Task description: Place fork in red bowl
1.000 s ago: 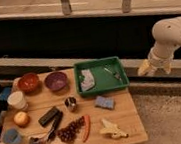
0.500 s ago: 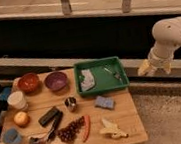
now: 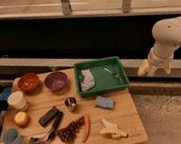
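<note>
The fork [image 3: 112, 73] is a thin silvery utensil lying in the right part of a green tray [image 3: 102, 88] at the back of the wooden table. At the table's back left sits the red bowl [image 3: 28, 81], with nothing visible inside it. My gripper [image 3: 154, 68] hangs off the table's right side, beyond the tray and well apart from the fork. Its two yellowish fingers [image 3: 144, 68] stand spread, open, with nothing between them. The white arm [image 3: 172, 33] rises behind it.
A purple bowl [image 3: 56, 81] stands beside the red one. A white cloth [image 3: 86, 80] lies in the tray. Scattered on the table are a white cup [image 3: 17, 100], an orange [image 3: 21, 118], a metal cup [image 3: 71, 104], a blue sponge [image 3: 104, 103], a banana [image 3: 112, 129] and a black-handled tool [image 3: 43, 138].
</note>
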Robot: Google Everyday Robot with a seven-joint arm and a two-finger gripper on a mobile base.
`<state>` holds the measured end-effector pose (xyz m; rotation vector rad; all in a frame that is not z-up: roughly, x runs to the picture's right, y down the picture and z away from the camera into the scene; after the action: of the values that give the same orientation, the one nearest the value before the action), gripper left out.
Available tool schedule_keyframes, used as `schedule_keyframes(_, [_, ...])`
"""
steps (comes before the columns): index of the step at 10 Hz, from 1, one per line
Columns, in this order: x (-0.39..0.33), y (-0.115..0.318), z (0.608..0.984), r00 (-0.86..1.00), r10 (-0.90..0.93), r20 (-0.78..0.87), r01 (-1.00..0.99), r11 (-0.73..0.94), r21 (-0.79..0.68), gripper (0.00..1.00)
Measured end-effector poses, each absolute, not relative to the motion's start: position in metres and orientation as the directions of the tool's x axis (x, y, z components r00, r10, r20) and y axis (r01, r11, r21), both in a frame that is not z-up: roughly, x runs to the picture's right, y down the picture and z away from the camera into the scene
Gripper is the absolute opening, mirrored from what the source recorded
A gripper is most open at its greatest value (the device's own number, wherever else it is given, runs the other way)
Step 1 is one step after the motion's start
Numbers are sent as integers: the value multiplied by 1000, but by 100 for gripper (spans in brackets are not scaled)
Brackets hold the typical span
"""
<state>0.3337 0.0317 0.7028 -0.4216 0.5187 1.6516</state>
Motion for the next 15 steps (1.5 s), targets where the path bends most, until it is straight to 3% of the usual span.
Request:
schedule_keyframes(6, [333, 31, 702, -136, 827, -546, -990, -100, 95, 80])
schedule_keyframes(9, [311, 7, 696, -51, 895, -442, -998, -29, 56, 80])
schedule_keyframes(12, [240, -34, 688, 79, 943, -324, -997, 73, -32, 80])
schedule_keyframes(15, [234, -38, 686, 94, 946, -309, -996, 86, -38, 80])
